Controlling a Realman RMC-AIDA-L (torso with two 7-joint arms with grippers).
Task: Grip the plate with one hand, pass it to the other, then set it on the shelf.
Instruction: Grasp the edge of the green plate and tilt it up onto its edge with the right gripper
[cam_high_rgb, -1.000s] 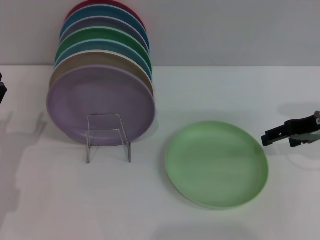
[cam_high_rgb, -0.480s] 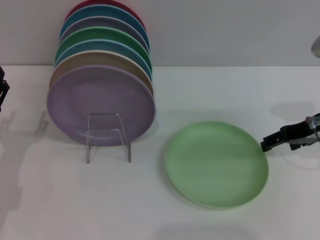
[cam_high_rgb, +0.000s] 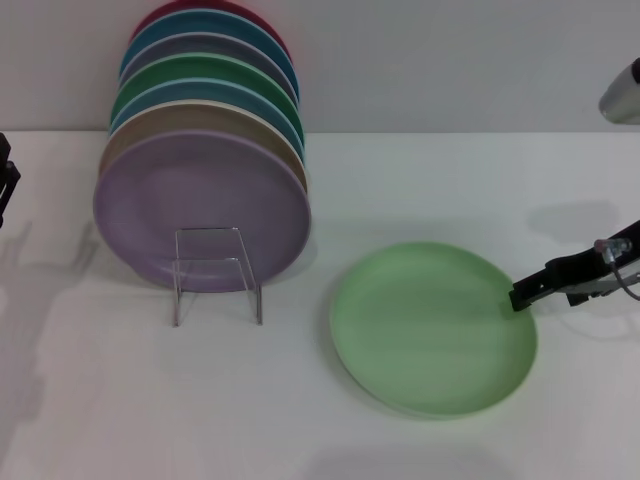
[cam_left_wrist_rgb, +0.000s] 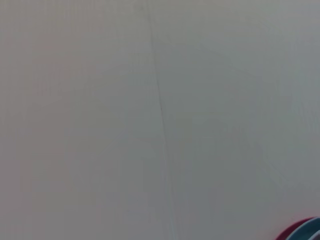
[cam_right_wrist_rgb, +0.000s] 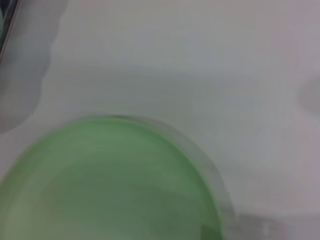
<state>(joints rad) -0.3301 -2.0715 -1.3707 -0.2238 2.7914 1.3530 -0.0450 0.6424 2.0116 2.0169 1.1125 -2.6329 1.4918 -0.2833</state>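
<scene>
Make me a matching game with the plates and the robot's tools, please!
Things:
1. mint-green plate
2. lavender plate
3. right tool
4. left tool

Places:
A. standing upright at the front of the row in the clear rack
B. at the far left edge of the head view, away from the plates
C. lying flat on the white table
D. at the right rim of the flat plate

Pairs: 1-C, 2-A, 3-D, 4-B
</scene>
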